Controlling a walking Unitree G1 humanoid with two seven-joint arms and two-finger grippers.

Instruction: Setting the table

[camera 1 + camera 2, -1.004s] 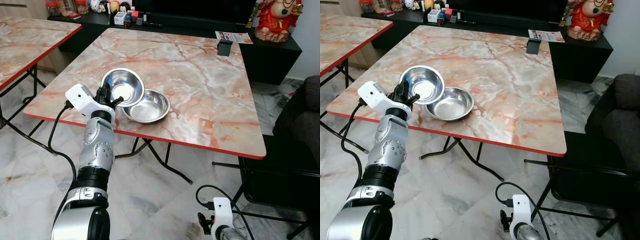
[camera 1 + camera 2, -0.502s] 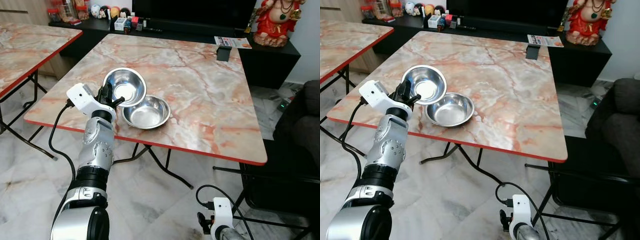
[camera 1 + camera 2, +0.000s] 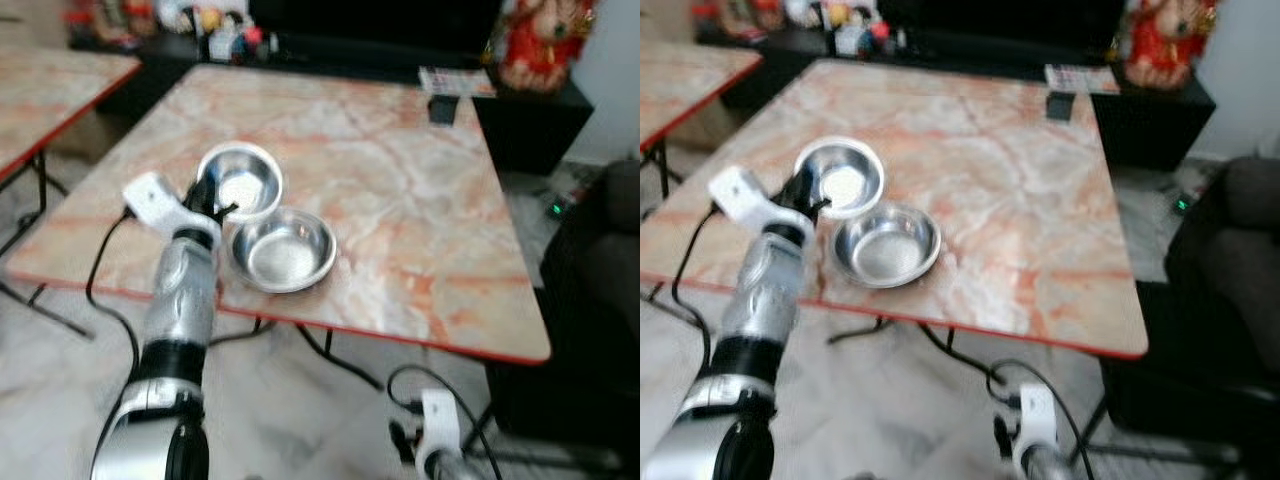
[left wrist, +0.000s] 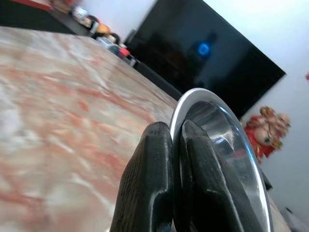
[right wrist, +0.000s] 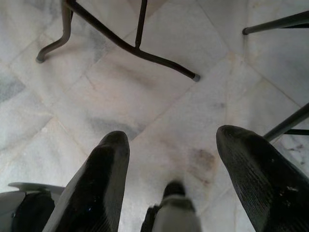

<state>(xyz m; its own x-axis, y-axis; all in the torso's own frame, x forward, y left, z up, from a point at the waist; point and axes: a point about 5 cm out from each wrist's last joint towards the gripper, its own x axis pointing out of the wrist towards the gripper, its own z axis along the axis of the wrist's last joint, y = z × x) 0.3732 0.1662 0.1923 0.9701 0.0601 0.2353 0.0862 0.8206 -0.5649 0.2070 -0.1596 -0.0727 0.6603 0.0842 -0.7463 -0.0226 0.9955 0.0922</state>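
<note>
Two steel bowls are over the marble table (image 3: pixel 420 220) with the red edge. One steel bowl (image 3: pixel 284 249) rests on the tabletop near the front left. The other, a tilted steel bowl (image 3: pixel 240 181), is held just above and behind it, its rim (image 4: pixel 219 121) pinched by my left gripper (image 3: pixel 209 203), which is shut on it. My right gripper (image 5: pixel 169 159) hangs low over the marble floor, open with nothing between its fingers.
A second marble table (image 3: pixel 50 110) stands to the left. A dark armchair (image 3: pixel 600 290) is at the right. Behind the table runs a black cabinet (image 3: pixel 420 50) with a red figurine (image 3: pixel 540 40) and small items. A small dark object (image 3: pixel 442 108) sits at the table's far edge.
The camera has shifted and blurred. The held bowl stays pinched in my left gripper, now a little farther back from the resting bowl.
</note>
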